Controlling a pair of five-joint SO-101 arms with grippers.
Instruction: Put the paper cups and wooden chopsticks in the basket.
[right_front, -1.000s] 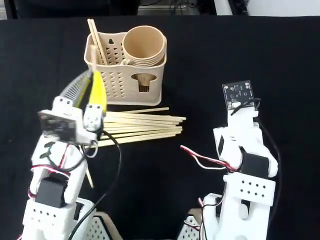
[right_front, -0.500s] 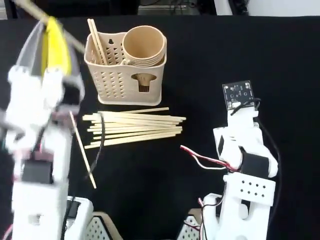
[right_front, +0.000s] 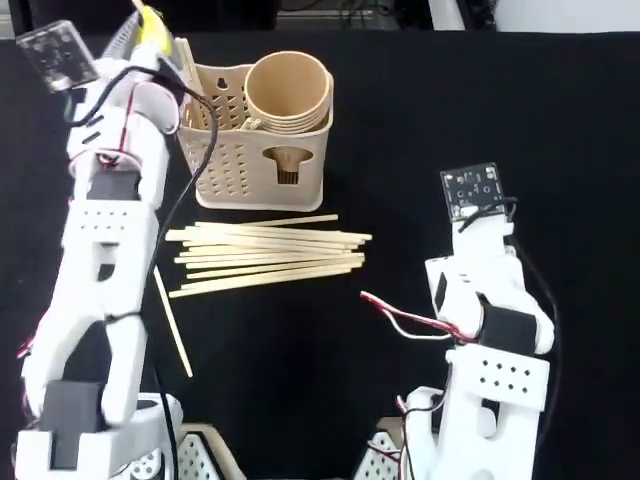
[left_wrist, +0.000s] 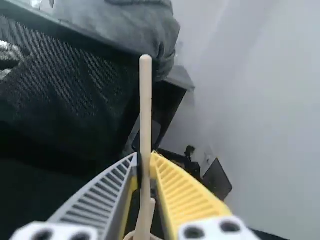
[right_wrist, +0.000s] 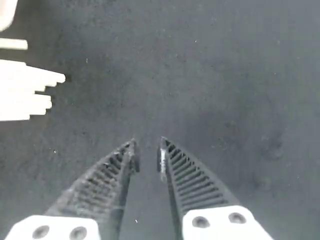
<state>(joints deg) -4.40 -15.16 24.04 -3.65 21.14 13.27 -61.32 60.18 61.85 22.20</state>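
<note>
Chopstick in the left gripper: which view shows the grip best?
Left wrist view: the chopstick sits clamped in the left gripper. In the high view it is hard to make out beside the basket. The right wrist view faces the table.

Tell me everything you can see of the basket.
The basket is beige and plastic-looking, with rows of small holes in its walls and a cut-out in the front. It stands upright on the black table, just beyond the loose chopstick pile. A stack of paper cups sits in its right part; a few chopsticks lean in its left.
</note>
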